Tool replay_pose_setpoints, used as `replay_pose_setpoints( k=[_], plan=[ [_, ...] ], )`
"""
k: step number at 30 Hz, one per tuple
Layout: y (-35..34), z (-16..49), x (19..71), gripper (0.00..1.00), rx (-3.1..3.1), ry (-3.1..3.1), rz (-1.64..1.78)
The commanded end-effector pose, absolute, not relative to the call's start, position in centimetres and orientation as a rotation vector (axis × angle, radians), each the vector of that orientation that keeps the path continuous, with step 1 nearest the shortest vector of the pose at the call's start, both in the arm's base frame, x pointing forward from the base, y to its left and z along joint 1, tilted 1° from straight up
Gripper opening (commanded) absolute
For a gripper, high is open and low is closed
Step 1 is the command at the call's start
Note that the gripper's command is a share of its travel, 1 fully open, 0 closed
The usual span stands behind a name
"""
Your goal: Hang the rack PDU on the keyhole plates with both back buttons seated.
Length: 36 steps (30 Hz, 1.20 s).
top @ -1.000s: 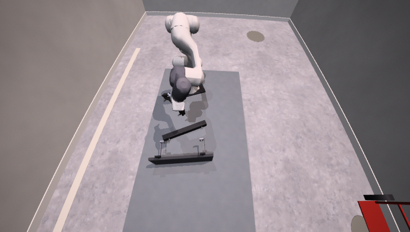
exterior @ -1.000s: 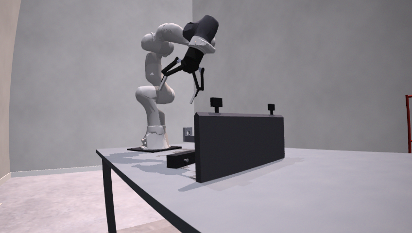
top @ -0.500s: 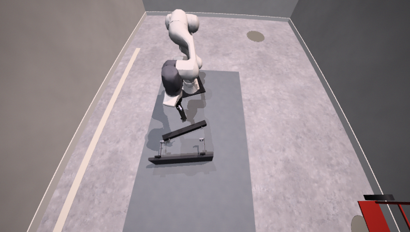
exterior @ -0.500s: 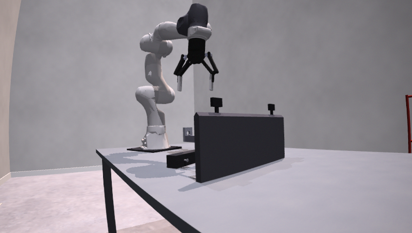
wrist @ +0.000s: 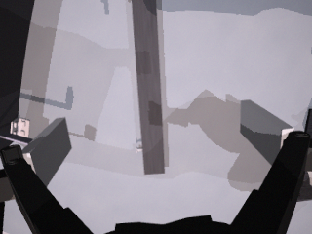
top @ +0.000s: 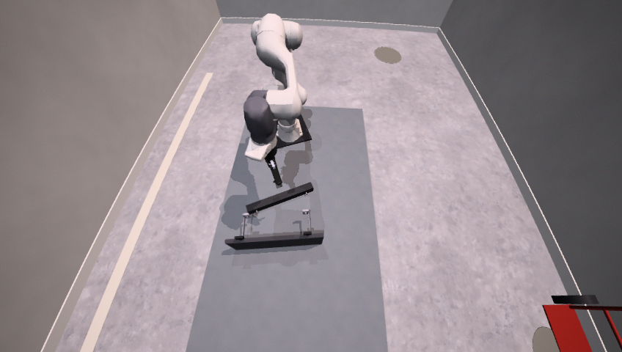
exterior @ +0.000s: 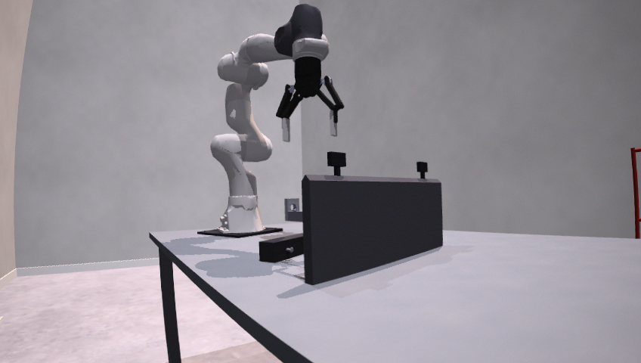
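The rack PDU point(top: 279, 196) point(wrist: 148, 58), a long dark bar, lies flat and askew on the grey table point(top: 305, 283) point(exterior: 494, 292). Only its near end point(exterior: 278, 248) shows in the exterior view, with a small button on its side. Just in front stands the dark upright panel point(top: 274, 240) point(exterior: 373, 224). It carries the two keyhole plates point(top: 245, 215) point(top: 306, 212); one grey plate point(exterior: 292, 209) peeks out behind the panel. My gripper point(top: 273, 171) point(exterior: 309, 130) point(wrist: 154, 125) is open and empty. It points straight down, high above the PDU.
Two black knobs point(exterior: 336, 158) point(exterior: 421, 166) stick up from the panel's top edge. The robot base point(top: 301, 135) point(exterior: 240, 220) stands at the table's far end. A red frame point(top: 567, 325) point(exterior: 635, 193) stands on the floor off to the side.
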<state>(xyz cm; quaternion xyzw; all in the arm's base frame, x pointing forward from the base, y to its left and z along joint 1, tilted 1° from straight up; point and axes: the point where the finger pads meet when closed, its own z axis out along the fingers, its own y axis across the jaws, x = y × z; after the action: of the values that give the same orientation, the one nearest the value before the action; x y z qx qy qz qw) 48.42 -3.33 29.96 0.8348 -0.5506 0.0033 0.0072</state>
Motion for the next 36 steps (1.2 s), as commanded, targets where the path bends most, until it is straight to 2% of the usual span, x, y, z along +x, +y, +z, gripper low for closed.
replay_pose_setpoints(
  k=[1, 12, 13, 36],
  plan=[
    [-3.26, 30.01, 48.55, 1.0, 2.586, -1.768, 0.018],
    [-3.26, 30.01, 48.55, 1.0, 2.586, -1.768, 0.018],
    [-3.26, 30.01, 48.55, 0.55, 2.586, -1.768, 0.018],
    [-3.26, 30.01, 48.55, 0.55, 2.586, -1.768, 0.018]
  ],
)
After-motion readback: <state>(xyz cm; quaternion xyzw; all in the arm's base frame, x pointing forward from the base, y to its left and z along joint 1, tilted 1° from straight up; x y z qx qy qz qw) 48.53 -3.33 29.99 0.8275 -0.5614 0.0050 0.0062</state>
